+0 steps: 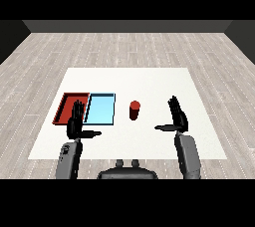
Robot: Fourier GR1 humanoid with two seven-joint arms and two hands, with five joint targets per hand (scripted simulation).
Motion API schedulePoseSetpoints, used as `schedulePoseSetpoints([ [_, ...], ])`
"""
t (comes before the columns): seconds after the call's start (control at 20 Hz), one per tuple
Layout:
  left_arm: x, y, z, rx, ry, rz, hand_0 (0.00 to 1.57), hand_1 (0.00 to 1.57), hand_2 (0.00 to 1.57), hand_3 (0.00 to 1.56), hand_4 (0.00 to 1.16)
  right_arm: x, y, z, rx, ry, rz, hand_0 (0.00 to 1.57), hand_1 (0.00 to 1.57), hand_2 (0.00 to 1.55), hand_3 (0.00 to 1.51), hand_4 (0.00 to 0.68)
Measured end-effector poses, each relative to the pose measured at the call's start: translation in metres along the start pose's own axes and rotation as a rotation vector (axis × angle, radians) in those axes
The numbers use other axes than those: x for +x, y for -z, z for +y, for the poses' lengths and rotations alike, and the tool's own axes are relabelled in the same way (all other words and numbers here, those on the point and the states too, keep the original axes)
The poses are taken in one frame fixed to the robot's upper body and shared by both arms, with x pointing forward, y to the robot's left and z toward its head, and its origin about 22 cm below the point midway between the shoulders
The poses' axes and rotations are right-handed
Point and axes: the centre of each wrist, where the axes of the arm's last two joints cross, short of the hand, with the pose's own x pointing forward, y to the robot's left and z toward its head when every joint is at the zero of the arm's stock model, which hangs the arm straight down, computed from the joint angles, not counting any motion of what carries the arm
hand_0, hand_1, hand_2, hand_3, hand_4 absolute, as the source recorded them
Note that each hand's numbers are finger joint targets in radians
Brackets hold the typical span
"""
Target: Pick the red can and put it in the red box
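Observation:
A small red can (134, 110) stands upright on the white table (149, 79), just right of the light blue tray (101, 109). The red tray (66, 105) lies at the left, side by side with the blue one. My right hand (178, 116) is raised to the right of the can, apart from it, fingers straight and thumb pointing left toward it. My left hand (76, 122) is held up over the near edge of the red tray, fingers straight, thumb pointing right. Neither hand holds anything.
Both trays lie left of the table's centre. Wooden floor (129, 47) surrounds the table on all sides. The table's near edge runs just behind my forearms.

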Motion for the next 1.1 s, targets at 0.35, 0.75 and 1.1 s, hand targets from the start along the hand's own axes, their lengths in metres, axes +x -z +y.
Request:
schedulePoseSetpoints([
  [0.35,0.002,-0.002,0.008,0.007,-0.010,-0.012,0.00,0.00,0.00,0.00,0.00,-0.011,0.024,0.017,0.013,0.022,0.028,0.00,0.00,0.00,0.00,0.000],
  [0.75,0.000,0.002,0.004,0.017,-0.007,-0.008,0.00,0.00,0.00,0.00,0.00,-0.031,0.035,0.042,0.014,0.118,0.080,0.00,0.00,0.00,0.00,0.000],
  [1.1,-0.002,0.003,-0.002,0.028,-0.008,-0.005,0.00,0.00,0.00,0.00,0.00,-0.053,0.039,0.053,0.005,0.154,0.103,0.00,0.00,0.00,0.00,0.000],
])
